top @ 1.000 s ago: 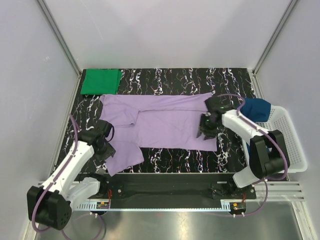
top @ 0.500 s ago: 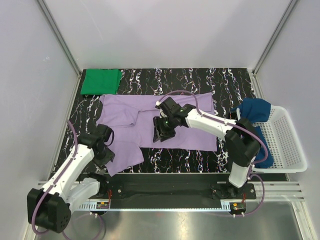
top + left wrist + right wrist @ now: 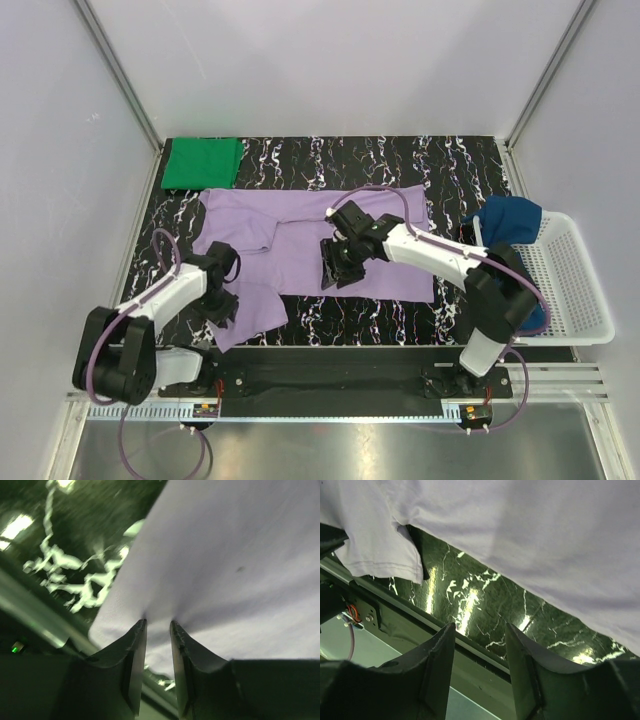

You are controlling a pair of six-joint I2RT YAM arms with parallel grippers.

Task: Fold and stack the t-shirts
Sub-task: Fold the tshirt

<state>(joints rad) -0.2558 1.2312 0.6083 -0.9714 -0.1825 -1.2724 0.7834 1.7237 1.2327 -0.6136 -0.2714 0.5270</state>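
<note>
Workspace layout
The spread shirt lies across the middle of the table; the folded shirt sits in the far-left corner, just behind its left end; the basket stands at the right edge, with the third shirt hanging over its left rim

Left tool pinched (fingers nearly touching); right tool spread.

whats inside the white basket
A dark blue t-shirt bunched at the table-side end of the white mesh basket, spilling over its rim. The right arm covers part of it.
</note>
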